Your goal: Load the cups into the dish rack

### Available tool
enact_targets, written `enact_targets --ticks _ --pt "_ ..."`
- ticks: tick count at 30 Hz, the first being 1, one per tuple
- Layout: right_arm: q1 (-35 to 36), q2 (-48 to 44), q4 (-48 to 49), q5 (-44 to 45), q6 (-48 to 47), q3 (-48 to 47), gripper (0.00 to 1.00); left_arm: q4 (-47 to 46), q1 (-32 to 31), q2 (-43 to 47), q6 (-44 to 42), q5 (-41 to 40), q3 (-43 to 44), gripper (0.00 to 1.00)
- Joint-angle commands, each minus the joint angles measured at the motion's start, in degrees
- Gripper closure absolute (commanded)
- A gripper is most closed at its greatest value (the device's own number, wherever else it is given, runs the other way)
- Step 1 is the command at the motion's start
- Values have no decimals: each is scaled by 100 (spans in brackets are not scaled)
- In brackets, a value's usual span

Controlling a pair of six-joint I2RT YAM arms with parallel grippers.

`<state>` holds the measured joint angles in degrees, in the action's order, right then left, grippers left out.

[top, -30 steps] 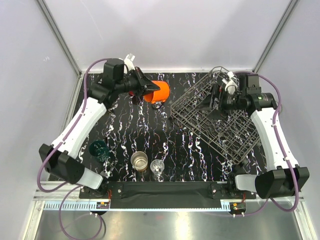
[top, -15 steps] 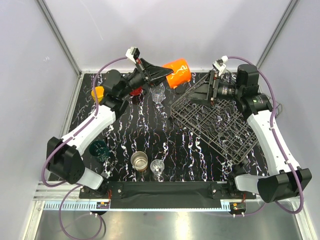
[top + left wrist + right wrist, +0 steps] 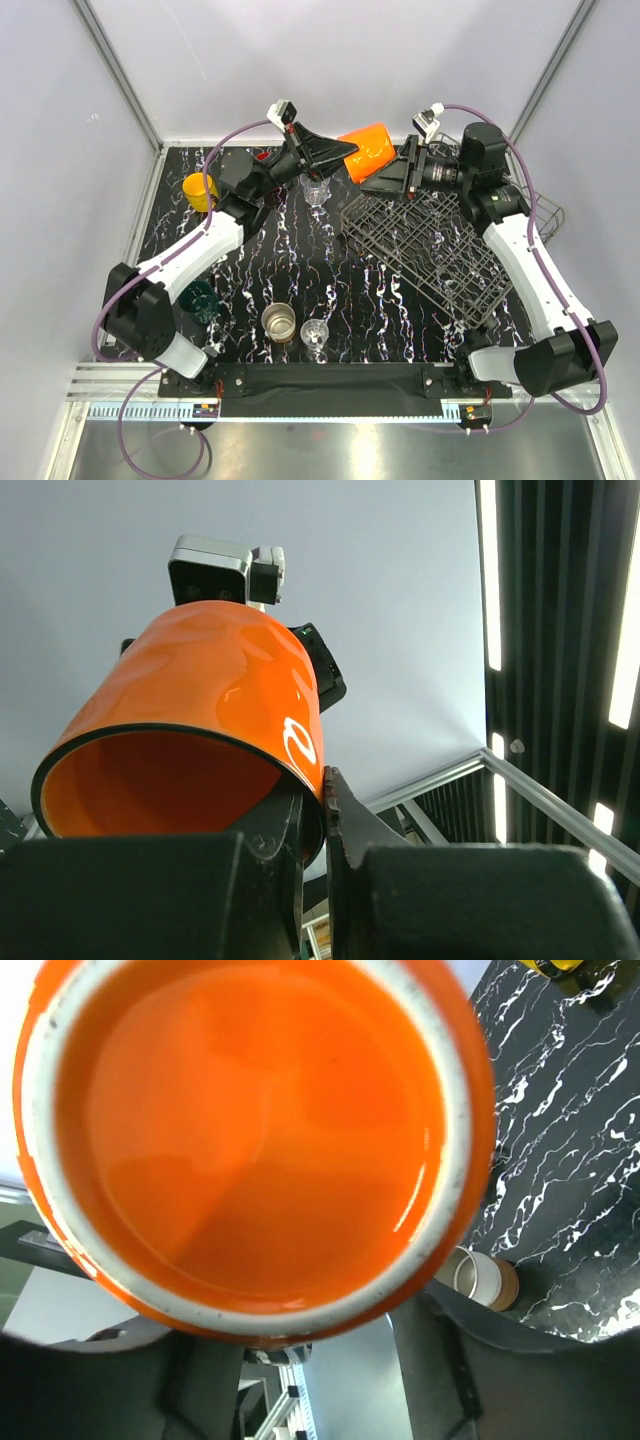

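My left gripper (image 3: 345, 152) is shut on the rim of the orange mug (image 3: 365, 150), holding it on its side high above the table's far edge. In the left wrist view its fingertips (image 3: 325, 780) pinch the mug wall (image 3: 200, 700). My right gripper (image 3: 385, 177) meets the mug from the other side. Its wrist view is filled by the mug's base (image 3: 250, 1130), and the fingers (image 3: 450, 1360) stand apart on either side of it, open. The dish rack (image 3: 430, 240) lies tilted at the right, below the mug.
On the table are a yellow mug (image 3: 200, 187), a red mug (image 3: 262, 157) half hidden by the left arm, a clear glass (image 3: 316, 190), a teal cup (image 3: 198, 298), a brown-and-cream cup (image 3: 279, 322) and a second glass (image 3: 315, 335).
The left arm lifted the orange mug off the table and carried it right. The right gripper left the rack, swung to the mug's base, and its fingers have come closer together.
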<state>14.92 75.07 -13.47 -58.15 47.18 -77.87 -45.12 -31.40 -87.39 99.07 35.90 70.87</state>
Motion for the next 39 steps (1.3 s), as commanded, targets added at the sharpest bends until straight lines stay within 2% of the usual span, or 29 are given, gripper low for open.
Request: enact_targets --ticks 1,5,7,8,9,11,12,13,15,16,17,18,19,20,21,22,24,25,27,28,33,34,37,39 --pt "143 69 302 102 99 -106 42 -831 -103 144 122 -92 68 100" --pt "161 52 109 357 46 -124 75 -858 -165 196 122 -110 -29 100" --pt "169 61 -119 514 -7 -176 86 -814 -174 240 87 -136 -99 100" --pt "169 78 -181 559 -33 -194 96 -727 -182 293 69 -127 -126 100" --pt "169 87 -286 594 -51 -203 100 -682 -191 319 34 -136 -187 100" --pt "187 78 -322 682 -60 -177 100 -638 -191 424 -10 -110 -266 99" --pt "187 61 -392 726 -77 -150 100 -586 -191 486 -97 -92 -371 89" --pt "178 43 -428 804 -103 -124 100 -394 -191 556 -142 -83 -442 54" --pt "187 -1 -698 901 -261 -132 100 -42 -174 758 -317 -101 -591 29" --pt "187 -62 -796 1067 -340 -124 100 464 -156 1029 -614 -127 -731 22" --pt "187 -89 -875 1156 -489 -115 100 800 -104 1162 -825 -127 -785 4" --pt "187 -97 -1094 1270 -577 -124 100 1212 -69 1311 -1332 -127 -820 2" --pt "187 -115 -1200 1541 -648 -124 100 2130 -16 1661 -1624 -153 -812 1" --pt "187 -106 -1358 1674 -744 -132 100 2644 98 1847 -1923 -206 -803 1" --pt "187 -89 -1447 1806 -789 -159 100 3180 168 2049 -2561 -285 -716 1" --pt "187 -10 -1552 2112 -850 -194 100 4351 247 2373 -2890 -477 -645 1" --pt "187 60 -1858 2499 -1017 -307 100 5404 537 2700 -3723 -680 -479 1" --pt "187 148 -1948 2954 -1096 -334 100 6331 651 2823 -3963 -855 -443 1" --pt "187 227 -2158 3466 -1316 -370 100 7101 968 3149 -4559 -944 -407 1" --pt "187 323 -2220 4017 -1447 -370 100 7714 1056 3254 -4746 -1005 -399 1" --pt "178 737 -2449 5724 -1624 -598 100 9256 1381 3659 -5782 -1217 -101 1" --pt "178 877 -2432 6327 -1685 -633 100 9624 1408 3694 -5915 -1173 31 1" --pt "161 1132 -2125 7366 -1791 -607 100 10100 1417 3957 -6346 -1208 50 1" --pt "56 1430 -1749 7746 -1861 -520 100 10329 1373 4211 -6513 -1234 -11 1"
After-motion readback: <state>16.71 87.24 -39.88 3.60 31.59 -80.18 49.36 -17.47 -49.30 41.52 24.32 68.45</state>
